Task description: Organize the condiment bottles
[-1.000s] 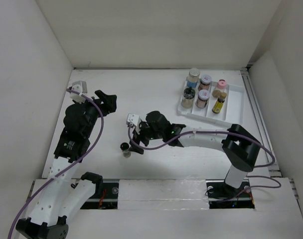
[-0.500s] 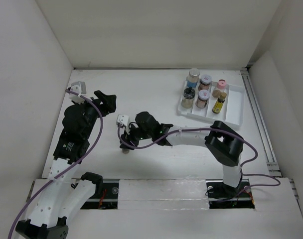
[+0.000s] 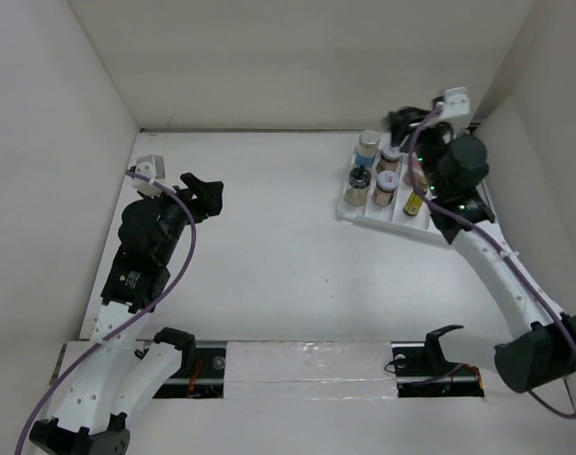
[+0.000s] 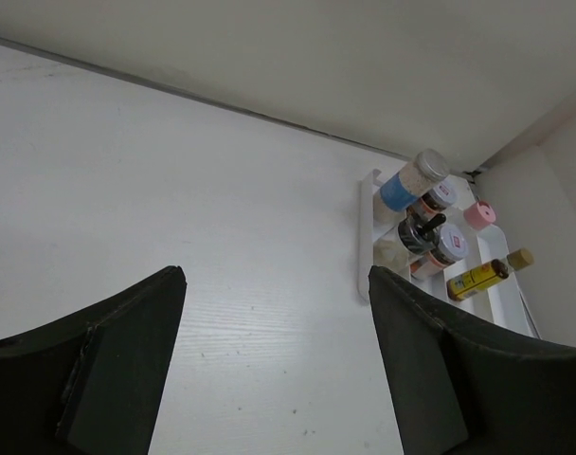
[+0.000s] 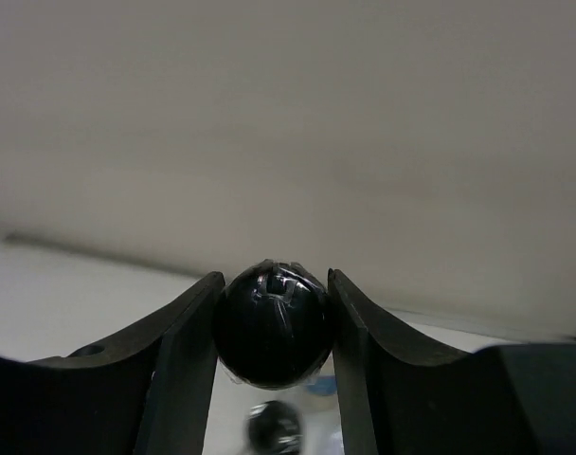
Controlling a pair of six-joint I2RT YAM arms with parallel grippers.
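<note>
White tabletop [image 3: 297,275] is seen below; at the left, the left gripper [image 4: 274,284] is held with jaws apart and empty. Farther right, a black-capped bottle [image 5: 272,327] is clamped squarely between the jaws of the right gripper [image 5: 274,281] above the tray [image 3: 435,230], where other bottles [image 3: 373,186] are stood.

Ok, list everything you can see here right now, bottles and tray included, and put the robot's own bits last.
Table: one, white, under everything.
Tray: one, white, table's far right.
Blue-label bottle: one, silver cap, in the tray.
Glass jars: three, mixed caps, in the tray.
Yellow bottle: one, brown cap, in the tray.
Pink-capped bottle: one, in the tray, partly hidden from above.
Black-capped bottle: one, held above the tray's far end.
Left fingers: two, black, open, over the table's left.
Right fingers: two, black, shut on that bottle.
</note>
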